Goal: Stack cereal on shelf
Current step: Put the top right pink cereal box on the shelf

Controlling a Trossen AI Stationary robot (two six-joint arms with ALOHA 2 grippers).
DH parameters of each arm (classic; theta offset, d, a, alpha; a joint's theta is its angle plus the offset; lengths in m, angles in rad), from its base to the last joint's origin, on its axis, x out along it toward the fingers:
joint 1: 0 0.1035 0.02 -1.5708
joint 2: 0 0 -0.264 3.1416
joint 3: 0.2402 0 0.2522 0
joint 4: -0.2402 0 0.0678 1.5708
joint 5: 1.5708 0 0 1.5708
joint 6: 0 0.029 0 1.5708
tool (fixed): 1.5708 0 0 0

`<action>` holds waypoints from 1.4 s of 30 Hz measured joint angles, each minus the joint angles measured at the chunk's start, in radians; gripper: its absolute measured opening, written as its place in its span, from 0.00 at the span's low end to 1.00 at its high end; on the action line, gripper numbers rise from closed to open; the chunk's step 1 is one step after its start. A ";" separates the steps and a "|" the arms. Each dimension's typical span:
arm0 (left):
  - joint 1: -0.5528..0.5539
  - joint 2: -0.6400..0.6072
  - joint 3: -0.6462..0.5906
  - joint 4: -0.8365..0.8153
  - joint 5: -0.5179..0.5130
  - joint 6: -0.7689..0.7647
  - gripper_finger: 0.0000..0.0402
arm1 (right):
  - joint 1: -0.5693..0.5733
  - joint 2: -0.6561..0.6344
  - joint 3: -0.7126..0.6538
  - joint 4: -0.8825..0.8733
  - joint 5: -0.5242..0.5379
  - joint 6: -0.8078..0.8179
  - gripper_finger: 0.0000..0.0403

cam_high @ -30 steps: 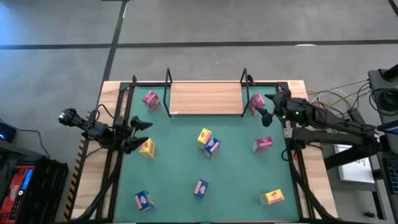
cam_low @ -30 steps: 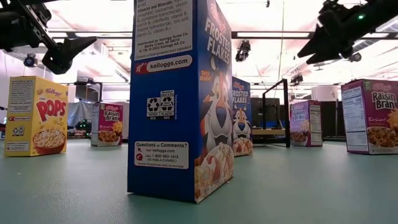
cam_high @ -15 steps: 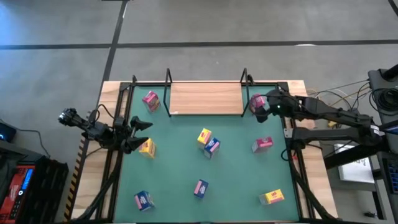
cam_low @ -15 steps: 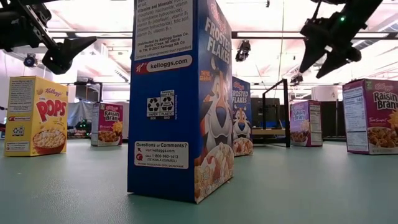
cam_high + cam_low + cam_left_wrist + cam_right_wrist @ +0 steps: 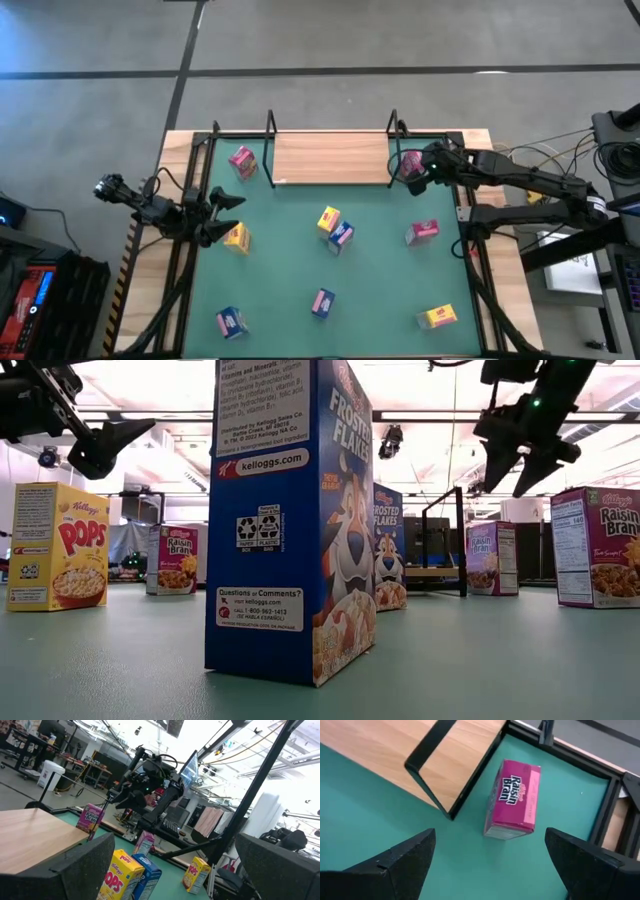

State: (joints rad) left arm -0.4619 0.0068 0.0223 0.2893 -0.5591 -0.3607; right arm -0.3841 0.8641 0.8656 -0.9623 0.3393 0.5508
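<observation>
The right gripper (image 5: pixel 412 172) hangs over the upper right of the high view, above the pink Raisin Bran box (image 5: pixel 512 800) that stands on the green mat (image 5: pixel 380 290) just beside the right end of the shelf (image 5: pixel 330 158). Its fingers (image 5: pixel 395 862) are spread wide, one to each side of the box in the right wrist view, and hold nothing; in the low view the gripper sits high at the upper right, clear of the box tops.

The left gripper (image 5: pixel 222 215) waits at the left edge of the mat, fingers apart and empty, just beside a yellow Pops box (image 5: pixel 237 237).

The shelf board lies at the upper centre of the high view, between black uprights (image 5: pixel 271 125), with no box on it.

Other cereal boxes stand on the mat:
- a second pink box (image 5: pixel 242 161) at the upper left, near the left end of the shelf;
- a yellow box (image 5: pixel 328 220) and a blue box (image 5: pixel 341 236) touching at centre;
- a third pink box (image 5: pixel 421 232) at the right;
- a blue box (image 5: pixel 231 322) at lower left;
- a blue box (image 5: pixel 322 302) at lower centre;
- a yellow box (image 5: pixel 437 317) at lower right.

In the low view, a blue Frosted Flakes box (image 5: pixel 290 520) fills the foreground.
</observation>
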 joint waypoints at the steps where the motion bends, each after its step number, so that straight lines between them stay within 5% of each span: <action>1: 0.000 0.000 0.000 0.000 0.000 0.000 0.99 | -0.002 0.004 0.003 0.009 -0.010 -0.020 0.93; 27: 0.000 0.000 0.000 0.000 0.000 0.000 0.99 | -0.268 0.195 0.030 0.033 -0.160 0.027 0.98; 42: 0.000 0.000 0.000 0.000 0.000 0.000 0.99 | -0.279 0.280 0.031 0.085 -0.121 0.028 0.98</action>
State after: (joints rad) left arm -0.4618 0.0067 0.0223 0.2897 -0.5590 -0.3607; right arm -0.6633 1.1445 0.8967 -0.8778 0.2185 0.5784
